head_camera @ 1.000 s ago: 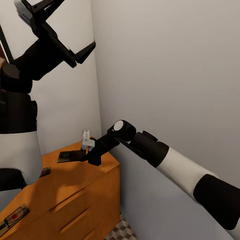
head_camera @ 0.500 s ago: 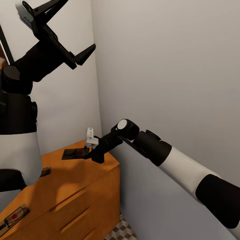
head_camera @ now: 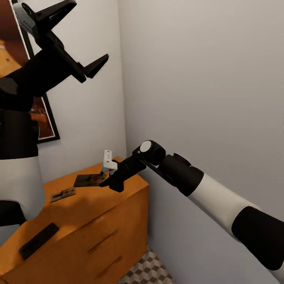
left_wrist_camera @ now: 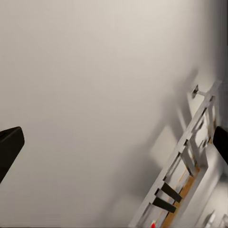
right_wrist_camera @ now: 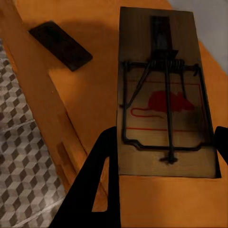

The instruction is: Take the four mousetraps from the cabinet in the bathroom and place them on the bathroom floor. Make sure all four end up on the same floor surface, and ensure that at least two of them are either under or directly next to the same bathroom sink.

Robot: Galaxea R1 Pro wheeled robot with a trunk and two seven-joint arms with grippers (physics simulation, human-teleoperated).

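The right tool (head_camera: 105, 179) holds a mousetrap just above the orange cabinet (head_camera: 94, 213), its fingers (right_wrist_camera: 97, 190) either side of the slab. Two more mousetraps, one (head_camera: 63, 194) nearby and one dark slab (head_camera: 38, 240) nearer the front edge, lie on the same top. The left tool (head_camera: 75, 35) is raised near the wall, wide open and empty.

L arm (head_camera: 43, 67) raised, fingers (head_camera: 96, 65) spread, R arm (head_camera: 189, 179) extended low
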